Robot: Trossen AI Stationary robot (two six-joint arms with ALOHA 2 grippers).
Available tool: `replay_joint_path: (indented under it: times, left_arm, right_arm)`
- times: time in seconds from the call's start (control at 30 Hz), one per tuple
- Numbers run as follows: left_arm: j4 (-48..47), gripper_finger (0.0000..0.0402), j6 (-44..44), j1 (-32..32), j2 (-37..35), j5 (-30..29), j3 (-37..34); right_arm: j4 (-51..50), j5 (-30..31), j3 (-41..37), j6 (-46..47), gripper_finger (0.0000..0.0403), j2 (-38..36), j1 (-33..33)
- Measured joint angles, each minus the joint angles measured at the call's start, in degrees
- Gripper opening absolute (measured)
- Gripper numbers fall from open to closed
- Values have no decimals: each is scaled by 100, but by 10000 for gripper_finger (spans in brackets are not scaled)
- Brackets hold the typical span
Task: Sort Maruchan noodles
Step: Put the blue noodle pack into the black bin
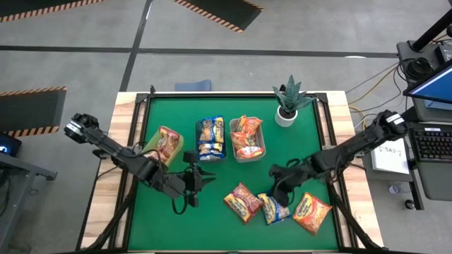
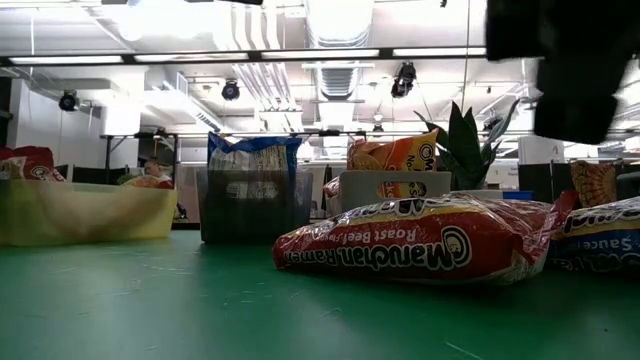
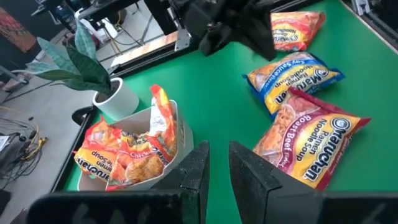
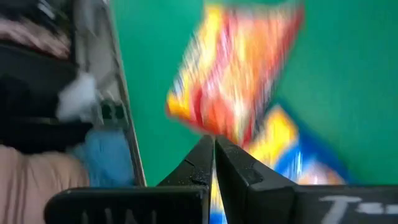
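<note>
Three loose Maruchan packets lie flat on the green table near its near edge: a red one [image 1: 241, 202] [image 3: 314, 140] [image 2: 420, 250], a blue-and-yellow one [image 1: 272, 209] [image 3: 292, 78] and an orange one [image 1: 311, 213] [image 3: 297, 28]. More packets stand in three bins. My left gripper [image 1: 203, 176] [image 3: 217, 155] is nearly shut and empty, just left of the red packet. My right gripper [image 1: 277, 188] [image 4: 214, 146] is shut and empty, raised above the blue-and-yellow packet; the low view shows it [image 2: 580, 70] well clear of the table.
A yellow-green bin [image 1: 150, 144] holds red packets, a dark bin [image 1: 210, 156] blue-and-yellow ones, a grey bin [image 1: 247, 156] orange ones, all in a row mid-table. A potted plant [image 1: 288, 106] stands at the far right. Bare green mat lies along the near left.
</note>
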Motion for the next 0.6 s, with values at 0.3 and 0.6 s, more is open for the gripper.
replay_joint_path:
  times: [0.3,0.6]
  left_arm:
    - [59,43,-32,4,124,-17,20]
    - [87,43,-39,9,124,-20,20]
  right_arm:
    - [-4241,-161,1603,1371,9,1054,505]
    - [-4568,-312,2145,1479,19,1739,614]
